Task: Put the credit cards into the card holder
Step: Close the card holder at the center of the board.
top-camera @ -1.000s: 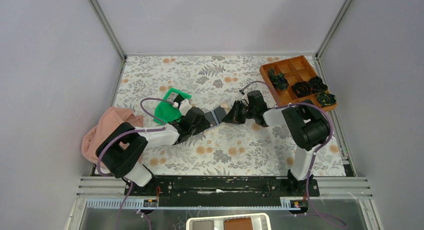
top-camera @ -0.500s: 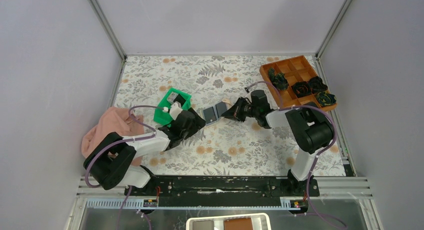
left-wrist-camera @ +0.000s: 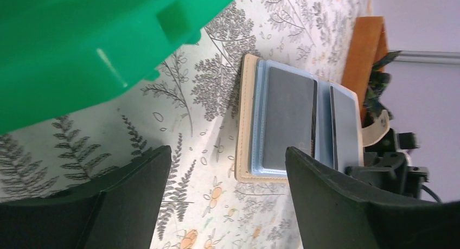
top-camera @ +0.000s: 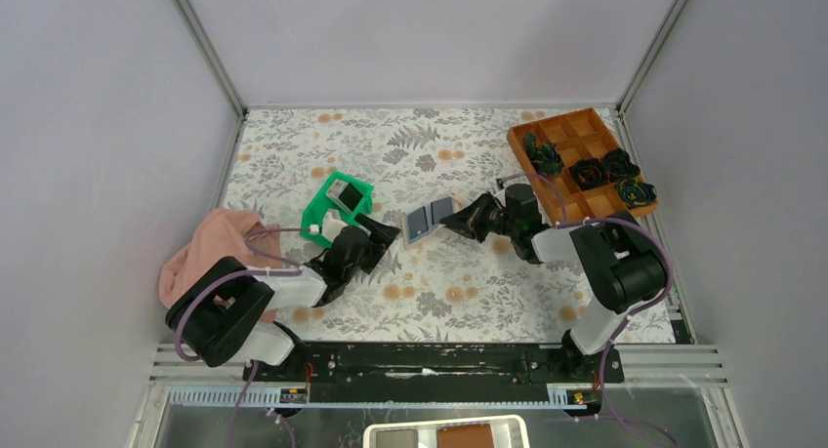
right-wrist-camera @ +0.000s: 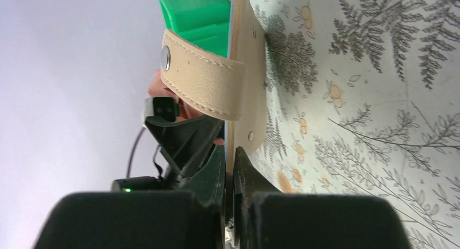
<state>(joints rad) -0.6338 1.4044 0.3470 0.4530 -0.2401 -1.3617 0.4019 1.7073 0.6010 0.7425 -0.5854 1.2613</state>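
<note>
Judged the step in hand as reaching for the card holder with the left gripper. Pinched the card holder (top-camera: 430,218) by its outer flap with the right gripper (right-wrist-camera: 230,170), fingers pressed together on the thin tan edge. Held it spread, blue-grey face up, just to the right of the green tray (top-camera: 314,219). Noted dark credit cards (left-wrist-camera: 287,119) already seated in the clear sleeves. Carried nothing in the left gripper (left-wrist-camera: 227,151), its fingers wide apart, low at the tray's near right corner and short of the holder. Made out what looked like a remaining card (top-camera: 341,189) standing inside the tray, too small to be sure of.

Called next for bringing the left gripper across to the holder's near left edge and closing on it. Needed a firm right-hand pinch so the holder would neither slide nor fold shut. Risked snagging the tray rim with the spread fingers, being so close beside it.
</note>
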